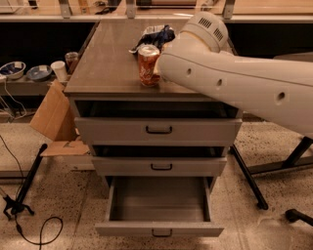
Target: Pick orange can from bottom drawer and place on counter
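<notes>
Floor (pixel 63 195) of speckled stone lies nearest, with a black stand (pixel 27 185) and a looped cable (pixel 39 229) on it left of the cabinet (pixel 83 132). The bottom drawer (pixel 159 228) is pulled out of the cabinet's base toward the camera, its grey interior open to view. Above it the two taller drawers (pixel 159 129) sit nearly closed, each showing a dark gap along its top. A flap of cardboard (pixel 51 117) leans at the cabinet's left side, and dark metal legs (pixel 247 176) slant down at its right.

The counter (pixel 107 63) forms the cabinet's top. A red-orange can (pixel 148 65) stands upright near its front edge. Just right of that can the white arm (pixel 234 83) reaches in from the cabinet's right and covers that part of the counter. A pale golden sliver at the arm's edge, touching the red-orange can's right side, is part of the gripper; the rest is hidden. The gripper is mostly out of sight behind the arm's end over the counter, so whether it is apart, together or clamped cannot be told.

Farther back on the counter lies a crumpled dark blue bag (pixel 156 36). Bowls (pixel 12 68) and a cup (pixel 58 71) sit left of the cabinet, and a light wooden bench top (pixel 49 12) runs behind it
</notes>
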You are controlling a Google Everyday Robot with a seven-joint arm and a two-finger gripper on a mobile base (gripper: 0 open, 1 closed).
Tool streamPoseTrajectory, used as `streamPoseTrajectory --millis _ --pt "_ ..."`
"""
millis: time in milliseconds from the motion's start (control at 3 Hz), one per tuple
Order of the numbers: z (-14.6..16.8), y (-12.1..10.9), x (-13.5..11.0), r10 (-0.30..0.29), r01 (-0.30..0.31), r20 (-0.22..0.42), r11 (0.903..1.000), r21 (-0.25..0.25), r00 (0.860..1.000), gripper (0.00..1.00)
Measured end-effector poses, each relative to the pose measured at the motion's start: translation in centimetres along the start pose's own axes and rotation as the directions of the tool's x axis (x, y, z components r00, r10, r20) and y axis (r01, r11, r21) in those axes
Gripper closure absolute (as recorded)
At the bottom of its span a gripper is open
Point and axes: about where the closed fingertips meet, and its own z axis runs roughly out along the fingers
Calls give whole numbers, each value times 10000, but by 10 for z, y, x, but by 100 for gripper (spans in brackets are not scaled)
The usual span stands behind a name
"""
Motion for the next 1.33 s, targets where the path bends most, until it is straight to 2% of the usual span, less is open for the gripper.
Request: streamPoseTrajectory --millis 667,1000,1333 --pt "21 9 -4 6 5 365 9996 -291 9993 97" --pt "28 19 -3 79 -55 471 9987 -508 9989 79" --pt "30 24 -3 124 -94 487 9981 -616 9987 56"
